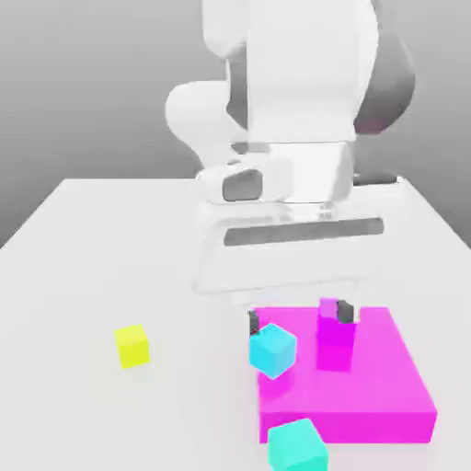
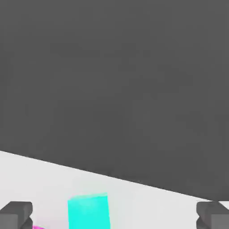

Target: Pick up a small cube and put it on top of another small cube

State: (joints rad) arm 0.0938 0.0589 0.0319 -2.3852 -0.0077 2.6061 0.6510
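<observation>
The small turquoise-green cube (image 1: 297, 448) is waiting nearest, by the front of the magenta slab (image 1: 346, 424). Beyond it, the hand (image 1: 299, 316) is hanging over the slab, fingers spread, pinching nothing; the pick-up is apparently still pending, so the next move is calling for lining up over that cube before lowering.

White arm reaching down, claw (image 1: 299, 318) pointing downward, its two fingers spread wide

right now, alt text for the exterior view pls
A robot arm holds its open fingers over a magenta slab. A sky-blue cube and a purple cube appear near them; a turquoise-green cube sits in front, a yellow cube off to the view's left.
</observation>
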